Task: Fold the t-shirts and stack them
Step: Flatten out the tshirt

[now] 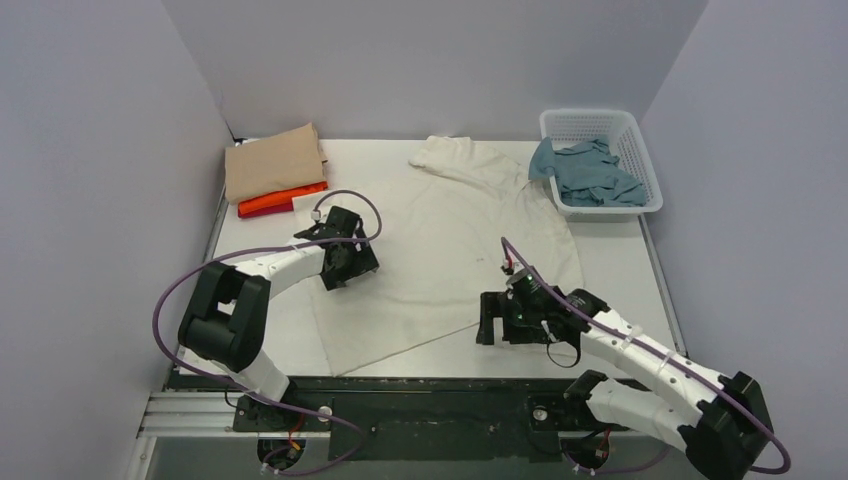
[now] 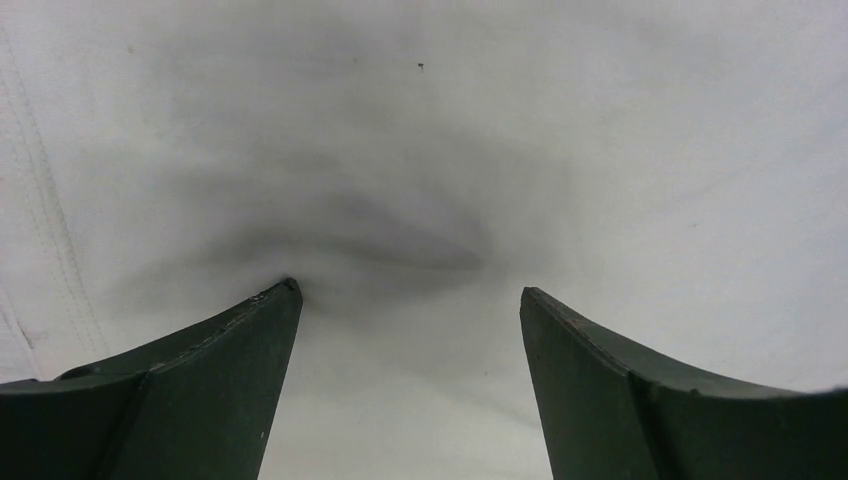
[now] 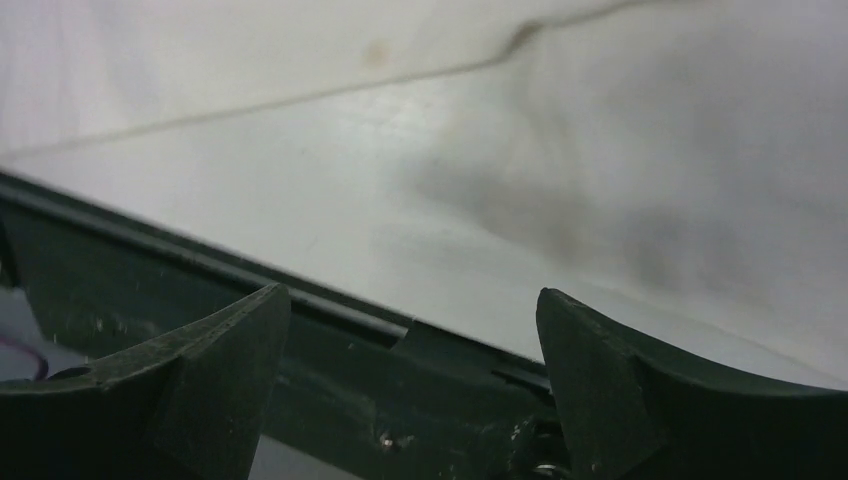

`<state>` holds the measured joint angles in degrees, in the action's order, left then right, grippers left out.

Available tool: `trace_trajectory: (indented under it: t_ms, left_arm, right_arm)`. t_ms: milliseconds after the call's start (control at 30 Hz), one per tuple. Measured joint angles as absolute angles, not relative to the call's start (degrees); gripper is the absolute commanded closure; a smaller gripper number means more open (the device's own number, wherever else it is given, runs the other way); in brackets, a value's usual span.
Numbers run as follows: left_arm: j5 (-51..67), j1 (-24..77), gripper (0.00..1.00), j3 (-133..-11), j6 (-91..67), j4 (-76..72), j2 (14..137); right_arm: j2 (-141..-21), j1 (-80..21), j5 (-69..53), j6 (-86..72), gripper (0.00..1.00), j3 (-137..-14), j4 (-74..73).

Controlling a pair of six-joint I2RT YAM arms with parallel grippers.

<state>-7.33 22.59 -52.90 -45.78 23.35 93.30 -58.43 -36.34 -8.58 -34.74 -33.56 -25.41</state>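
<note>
The scene is being lit evenly from overhead, a soft shadow is being cast onto the cream t-shirt (image 2: pixel 650 150), and the right wrist view is being blurred.

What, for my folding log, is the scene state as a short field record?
spread: cream t-shirt flat across table centre
stack: folded tan t-shirt on orange t-shirt, back left
basket: white basket back right, holding grey-blue t-shirt
left gripper: open, over cream t-shirt
right gripper: open, at table's near edge beside cream t-shirt
</note>
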Motion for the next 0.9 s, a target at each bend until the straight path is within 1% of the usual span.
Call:
trace_trajectory:
  t_ms: [100,200,300,367,400,433,533,633,733,833,900]
  left_arm:
    - [-7.4,22.1,0.08,-52.9,-45.6,23.4,93.3]
    - [-7.6,21.5,0.08,-52.9,-45.4,23.4,93.2]
    - [-8.2,20.9,0.08,-52.6,-44.8,23.5,92.8]
    - [-8.5,20.7,0.08,-52.2,-44.6,23.5,92.4]
    - [-8.5,20.6,0.08,-52.0,-44.5,23.5,92.3]
    - [-8.5,20.6,0.08,-51.9,-44.5,23.4,92.2]
    - [-8.5,20.6,0.08,-51.7,-44.3,23.2,92.2]
    - [-8.5,20.6,0.08,-51.1,-44.3,22.5,91.8]
    - [-8.4,20.6,0.08,-50.3,-44.3,21.6,91.2]
    - [-8.3,20.5,0.08,-49.9,-44.3,21.1,90.9]
    - [-8.3,20.5,0.08,-49.8,-44.3,21.1,90.8]
  right_arm:
    - [-54.1,-43.9,-10.9,-35.1,0.11,-33.6,-27.4]
    - [-53.5,-46.8,-9.9,-34.9,0.04,-34.5,-30.9]
    - [-54.0,-44.4,-5.7,-34.2,0.02,-38.3,-33.5]
    - [-56.8,-38.5,-3.2,-33.8,0.02,-42.5,-33.0]
    - [-58.3,-35.9,-1.8,-33.7,0.04,-44.1,-31.8]
    - [-61.9,-32.6,0.6,-33.3,0.04,-46.3,-29.8]
    - [-73.2,-27.7,6.9,-32.3,0.06,-52.7,-24.4]
    - [-89.1,-25.5,10.7,-31.2,0.06,-62.2,-21.3]
    - [-101.2,-24.3,12.6,-30.3,0.07,-69.3,-18.8]
    - [-108.7,-23.5,13.0,-30.4,0.09,-72.8,-18.4]
    - [-110.5,-23.2,12.3,-31.3,0.09,-72.1,-17.7]
